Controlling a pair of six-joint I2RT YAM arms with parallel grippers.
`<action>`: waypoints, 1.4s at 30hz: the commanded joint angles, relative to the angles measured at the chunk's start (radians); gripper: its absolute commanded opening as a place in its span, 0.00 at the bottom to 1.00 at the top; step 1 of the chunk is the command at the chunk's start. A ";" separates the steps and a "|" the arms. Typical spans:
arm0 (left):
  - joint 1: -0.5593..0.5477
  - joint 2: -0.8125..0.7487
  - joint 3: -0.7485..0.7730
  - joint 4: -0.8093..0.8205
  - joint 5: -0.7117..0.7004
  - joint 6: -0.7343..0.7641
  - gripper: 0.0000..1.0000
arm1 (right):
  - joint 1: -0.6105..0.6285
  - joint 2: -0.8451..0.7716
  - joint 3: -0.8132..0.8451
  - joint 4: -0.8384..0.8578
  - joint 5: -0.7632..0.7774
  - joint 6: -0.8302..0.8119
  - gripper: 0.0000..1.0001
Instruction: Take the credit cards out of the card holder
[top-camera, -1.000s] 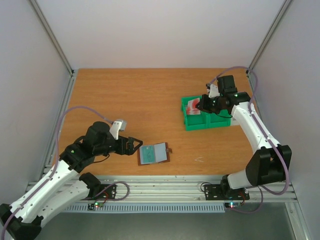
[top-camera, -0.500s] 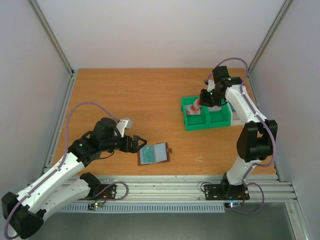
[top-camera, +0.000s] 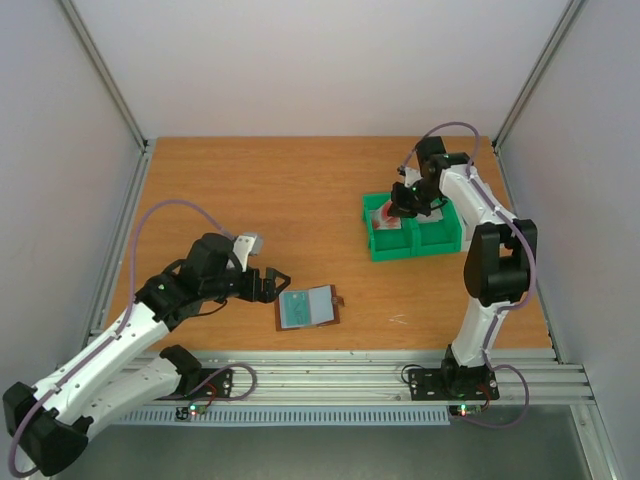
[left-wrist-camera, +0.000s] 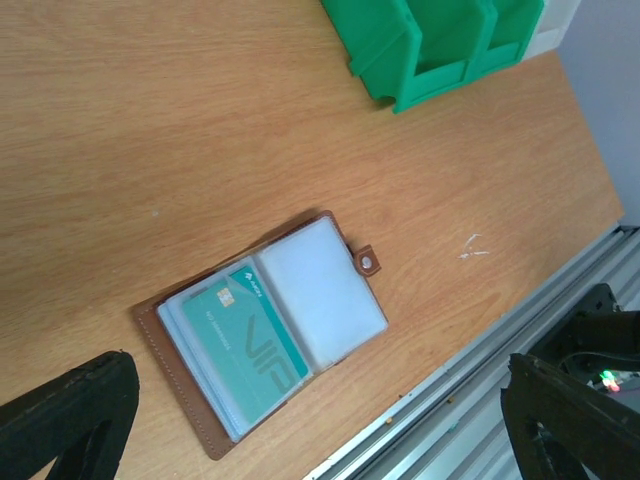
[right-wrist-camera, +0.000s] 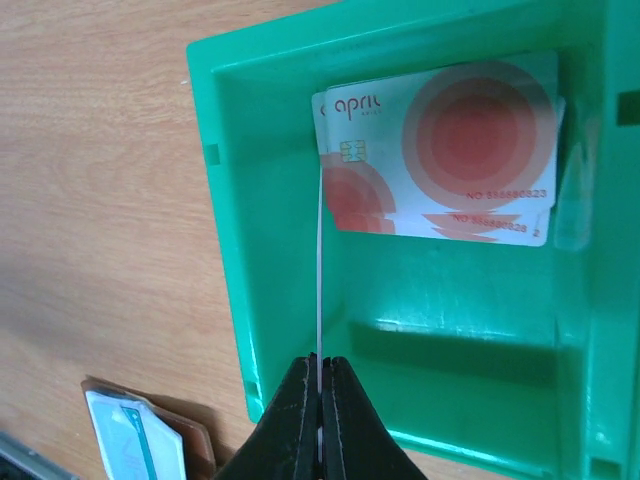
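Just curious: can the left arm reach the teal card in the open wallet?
Probably yes: the card holder lies open, teal card face up, and the open left pincer hovers beside it with nothing between.

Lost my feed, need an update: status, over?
Left gripper open beside open card holder, teal card inside. Right gripper shut on thin card over green bin; pinkish cards in it. Nothing blocking.

One card holder (left-wrist-camera: 322, 293), one teal card (left-wrist-camera: 252, 337), two grippers (top-camera: 277, 284) (right-wrist-camera: 320, 378)
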 joint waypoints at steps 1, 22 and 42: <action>0.001 0.017 0.038 -0.018 -0.067 0.024 0.99 | -0.005 0.044 0.043 -0.007 -0.047 -0.034 0.01; 0.002 0.072 0.033 0.034 -0.038 -0.016 0.99 | -0.010 0.199 0.175 -0.024 0.121 -0.077 0.15; 0.002 0.279 0.019 0.056 0.028 -0.043 0.99 | -0.010 0.124 0.165 -0.017 0.151 0.015 0.27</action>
